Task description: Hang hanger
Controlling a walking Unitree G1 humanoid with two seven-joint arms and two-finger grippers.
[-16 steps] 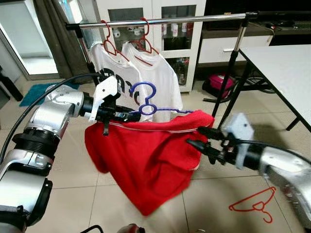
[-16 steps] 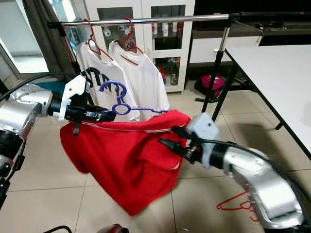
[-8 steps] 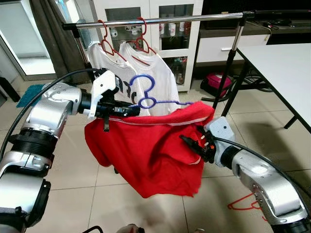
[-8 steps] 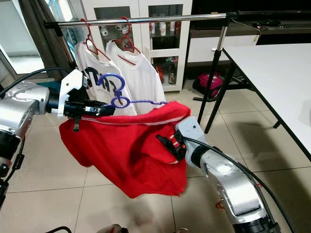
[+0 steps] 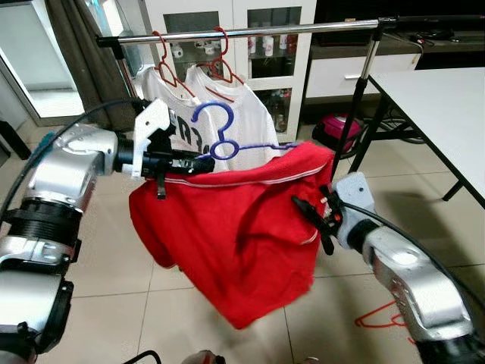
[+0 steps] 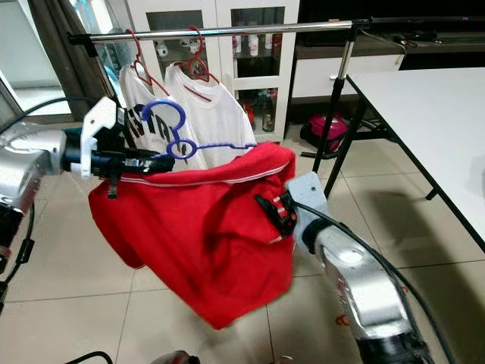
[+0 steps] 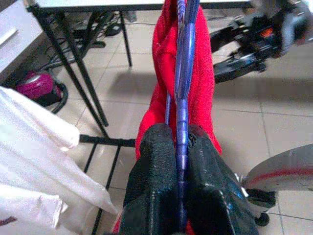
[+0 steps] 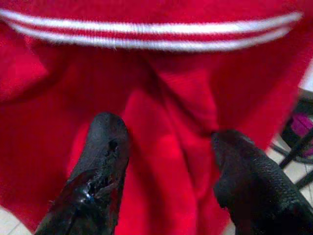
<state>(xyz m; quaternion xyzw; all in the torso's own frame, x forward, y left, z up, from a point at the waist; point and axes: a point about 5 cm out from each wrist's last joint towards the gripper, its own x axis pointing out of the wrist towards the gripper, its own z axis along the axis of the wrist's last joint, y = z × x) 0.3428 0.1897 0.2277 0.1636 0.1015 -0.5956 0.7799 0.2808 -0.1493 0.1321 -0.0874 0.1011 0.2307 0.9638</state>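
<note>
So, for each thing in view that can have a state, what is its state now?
Blue hanger: clamped in left tool, not on the rail.
Red shirt: draped on the blue hanger, hanging down.
Right tool: open, at the red cloth.
Rail: carries two red hangers with white shirts.
Red hanger on floor: lying flat, unused.

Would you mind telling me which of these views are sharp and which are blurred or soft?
Left and right eye views: sharp overall, the rail crisp. Left wrist view: the left hand and blue hanger are fairly clear, while the right arm behind is smeared. Right wrist view: the red shirt is soft, the right hand open before it, and its fingers are fairly sharp.
</note>
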